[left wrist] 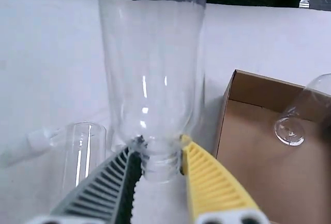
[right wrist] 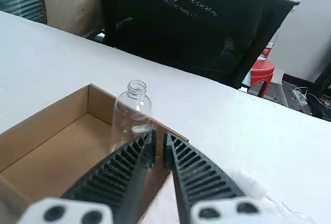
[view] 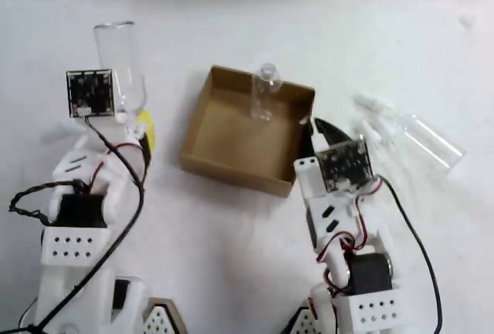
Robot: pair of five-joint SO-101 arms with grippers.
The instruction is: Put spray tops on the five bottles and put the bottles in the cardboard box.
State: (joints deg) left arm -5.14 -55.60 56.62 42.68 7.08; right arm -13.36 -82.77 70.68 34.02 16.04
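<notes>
My left gripper (left wrist: 158, 157) is shut on the neck of a clear bottle (left wrist: 150, 63), whose body points away from the grey and yellow fingers. From above, this bottle (view: 120, 64) sits left of the cardboard box (view: 231, 160), with the left gripper (view: 143, 129) at its neck. A second clear bottle (view: 265, 91) stands upright, uncapped, inside the box against its far wall. My right gripper (right wrist: 159, 142) is shut on nothing, just short of that bottle (right wrist: 130, 114). It hovers at the box's right side (view: 315, 129).
Another clear bottle (view: 428, 140) and white spray tops (view: 372, 107) lie on the table right of the box. One more bottle (left wrist: 83, 151) lies on the table near my left gripper. A black chair (right wrist: 196, 22) stands beyond the table's far edge.
</notes>
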